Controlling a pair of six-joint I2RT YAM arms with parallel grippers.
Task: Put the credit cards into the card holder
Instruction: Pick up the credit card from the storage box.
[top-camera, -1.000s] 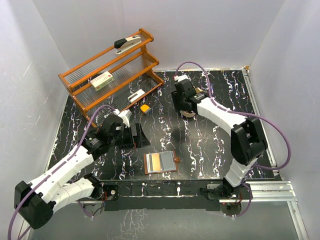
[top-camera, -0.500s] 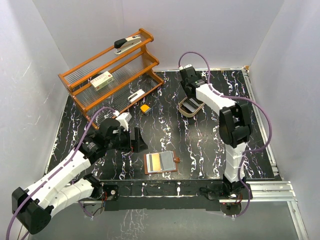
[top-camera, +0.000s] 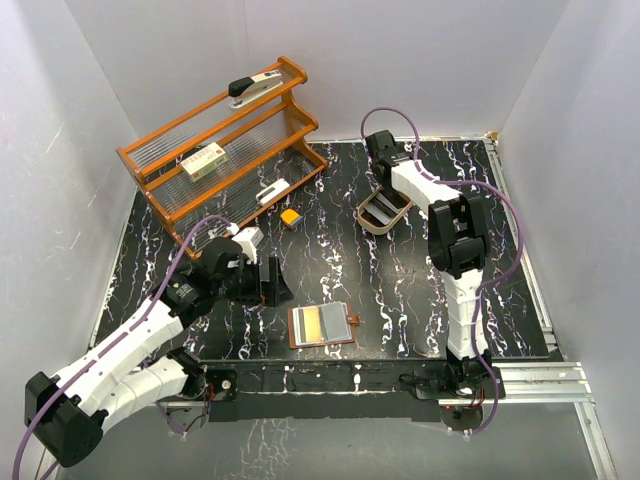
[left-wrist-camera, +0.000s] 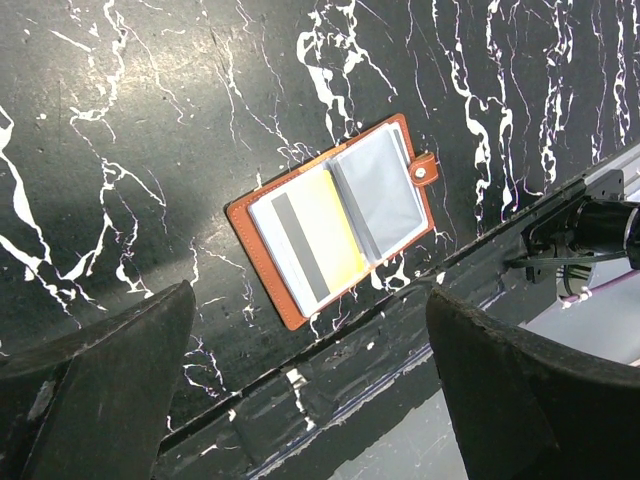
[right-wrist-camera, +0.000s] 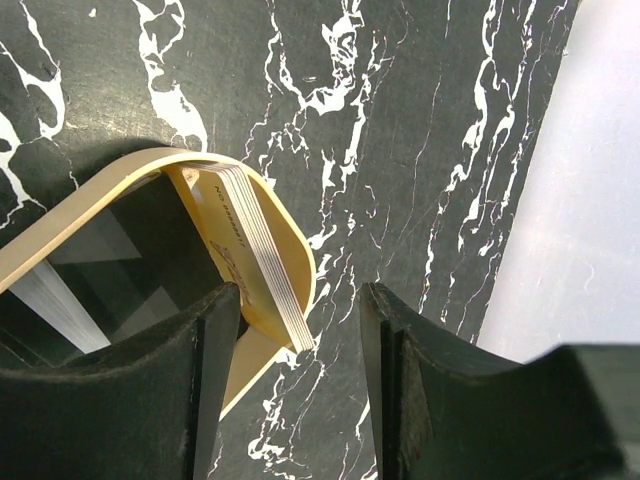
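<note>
The card holder (top-camera: 322, 325) lies open near the table's front edge, and the left wrist view (left-wrist-camera: 335, 218) shows a yellow and white card with a dark stripe in its left pocket. Silvery credit cards (top-camera: 381, 208) lie in the tan oval tray (top-camera: 364, 222); several show in the right wrist view (right-wrist-camera: 50, 295). My left gripper (top-camera: 272, 283) is open and empty, just left of and above the wallet (left-wrist-camera: 310, 400). My right gripper (top-camera: 384, 172) is open and empty above the tray's far end (right-wrist-camera: 300, 390), with the tray rim (right-wrist-camera: 290, 250) between its fingers.
An orange shelf rack (top-camera: 215, 150) at the back left holds a stapler (top-camera: 252, 86) and a small box (top-camera: 203, 160). A small yellow-orange block (top-camera: 290, 216) sits in front of it. The table's front edge and metal rail (left-wrist-camera: 560, 230) lie just beyond the wallet.
My right gripper has pulled back from over the tray towards the far edge of the table, uncovering the cards. My left gripper has shifted slightly towards the wallet.
</note>
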